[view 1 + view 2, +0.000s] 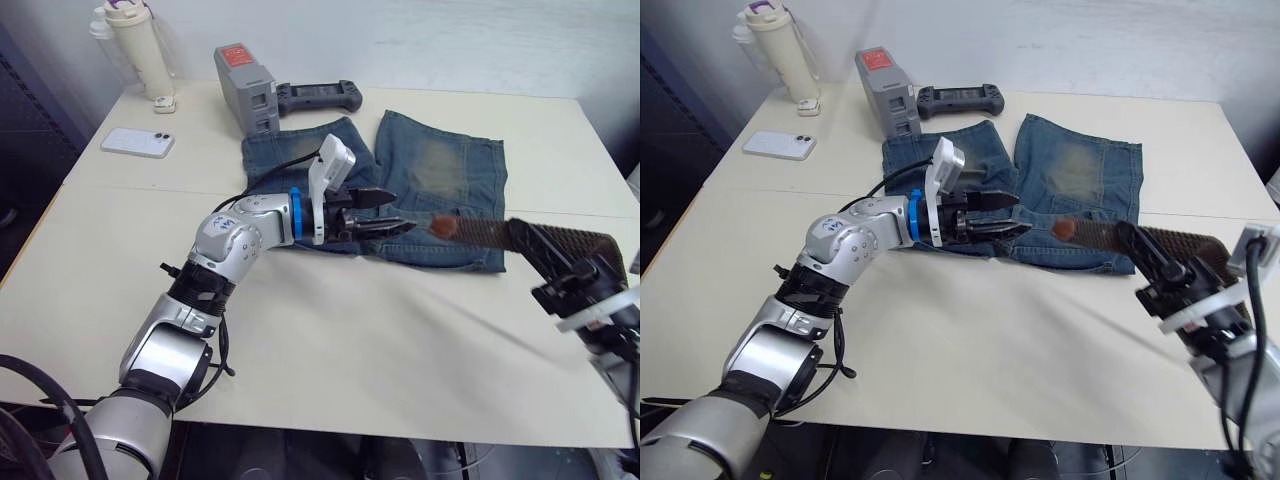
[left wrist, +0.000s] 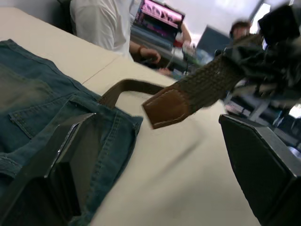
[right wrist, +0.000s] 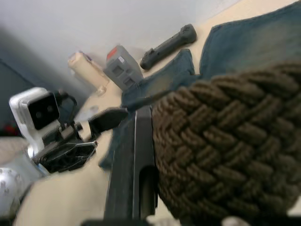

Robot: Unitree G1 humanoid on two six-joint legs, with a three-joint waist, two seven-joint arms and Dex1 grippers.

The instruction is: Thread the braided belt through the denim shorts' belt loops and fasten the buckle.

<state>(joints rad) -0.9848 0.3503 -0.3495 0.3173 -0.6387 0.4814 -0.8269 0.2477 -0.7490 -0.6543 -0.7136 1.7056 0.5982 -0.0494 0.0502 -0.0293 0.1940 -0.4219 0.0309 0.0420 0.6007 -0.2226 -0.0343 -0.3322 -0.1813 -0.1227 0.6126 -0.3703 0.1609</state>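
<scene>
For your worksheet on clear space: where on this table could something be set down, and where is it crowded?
Free: the near table in front of the shorts, and the far right corner. Crowded: the far left with phone, bottle, grey box and controller; also where the belt meets the left pincer.

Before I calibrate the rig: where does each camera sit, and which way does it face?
Head eyes: above, looking down at the denim shorts; both arms show.
Left wrist: along the left gripper, facing the braided belt tip.
Right wrist: along the right gripper, belt close, left gripper beyond.
All share shorts and belt.
</scene>
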